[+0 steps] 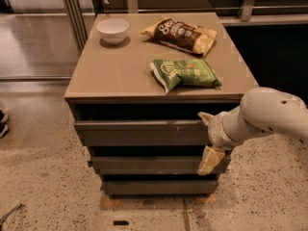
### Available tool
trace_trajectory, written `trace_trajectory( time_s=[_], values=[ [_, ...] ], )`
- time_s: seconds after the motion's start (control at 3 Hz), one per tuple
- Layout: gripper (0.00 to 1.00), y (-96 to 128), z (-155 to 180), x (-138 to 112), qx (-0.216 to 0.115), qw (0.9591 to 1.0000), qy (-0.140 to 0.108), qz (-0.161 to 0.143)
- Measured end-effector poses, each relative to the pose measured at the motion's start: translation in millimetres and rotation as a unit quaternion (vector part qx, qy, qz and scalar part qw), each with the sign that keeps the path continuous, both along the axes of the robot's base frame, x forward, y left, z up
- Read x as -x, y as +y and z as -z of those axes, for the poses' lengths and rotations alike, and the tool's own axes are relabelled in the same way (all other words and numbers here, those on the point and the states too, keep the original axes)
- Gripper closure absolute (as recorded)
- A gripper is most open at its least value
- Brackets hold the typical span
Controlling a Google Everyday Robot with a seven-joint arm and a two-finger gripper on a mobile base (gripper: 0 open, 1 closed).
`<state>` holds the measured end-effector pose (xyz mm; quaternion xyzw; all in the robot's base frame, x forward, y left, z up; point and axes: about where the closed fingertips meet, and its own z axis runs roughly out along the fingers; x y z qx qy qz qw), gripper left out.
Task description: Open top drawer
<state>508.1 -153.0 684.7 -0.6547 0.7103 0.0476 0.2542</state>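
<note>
The top drawer (139, 132) is the widest dark grey front of the cabinet, with small pale scratches right of centre. It looks closed, with a dark gap above it. My gripper (208, 138) is at the drawer's right half, on the white arm coming in from the right. It is open: one pale finger (205, 117) sits at the drawer's top edge, right of centre, the other finger (210, 160) hangs in front of the middle drawer (144, 163). It holds nothing.
The bottom drawer (154, 186) sits below. On the cabinet top (110, 73) are a white bowl (113, 30), a brown chip bag (183, 34) and a green chip bag (185, 72). A person's shoe (2, 124) shows at the left edge. Speckled floor surrounds the cabinet.
</note>
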Motion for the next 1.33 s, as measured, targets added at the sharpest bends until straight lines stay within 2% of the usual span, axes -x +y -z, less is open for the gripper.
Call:
trace_trajectory(
  time_s=[0.33, 0.67, 1.33],
  values=[
    [0.00, 1, 2, -18, 0.006, 1.0000, -0.005, -0.005],
    [0.00, 4, 11, -30, 0.010, 0.9999, 0.002, -0.008],
    [0.00, 17, 47, -54, 0.014, 0.9993, 0.031, -0.016]
  ],
)
